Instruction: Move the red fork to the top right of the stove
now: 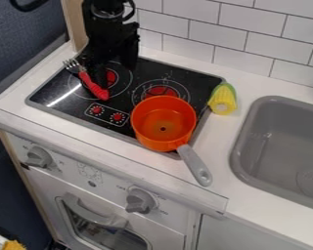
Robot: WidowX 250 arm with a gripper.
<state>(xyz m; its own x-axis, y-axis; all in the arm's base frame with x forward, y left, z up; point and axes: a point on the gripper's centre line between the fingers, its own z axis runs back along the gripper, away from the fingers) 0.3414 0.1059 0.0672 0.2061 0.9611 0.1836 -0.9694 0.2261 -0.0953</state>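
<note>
The black gripper [109, 60] hangs over the back left part of the black stove top [51, 96], its two fingers apart and nothing seen between them. Just below and to the left of it in the view lies the red fork [96, 88]. The fork's red handle rests across the left burner and points toward the front controls, while its grey tines point to the stove's left edge. The stove's top right area lies right of the gripper, behind the right burner [160, 91].
An orange pot [163, 122] covers the stove's front right, its grey handle reaching over the counter. A yellow corn cob [222, 99] leans at the stove's right edge. Farther right is a grey sink [245, 139]; a tiled wall [244, 29] stands behind.
</note>
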